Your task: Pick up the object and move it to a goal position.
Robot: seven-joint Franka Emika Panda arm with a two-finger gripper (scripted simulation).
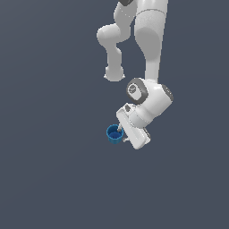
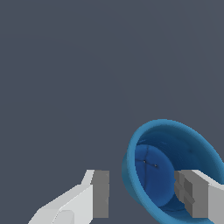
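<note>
Hidden: cup (image 2: 168,170) underside not visible in wrist view; one finger (image 2: 192,192) covers part of rim. Exterior view: fingers small but can be made out.
Cup pos: at gripper (image 2: 142,192) tip, exterior view's left of hand (image 1: 134,129).
Gripper: spread; one finger inside cup mouth, other (image 2: 100,192) outside wall; contact unclear.
Cup axis: mouth faces wrist cam, tilted.

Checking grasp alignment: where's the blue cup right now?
In the exterior view the blue cup sits just below centre, against the gripper on the exterior view's left side of the hand.
</note>
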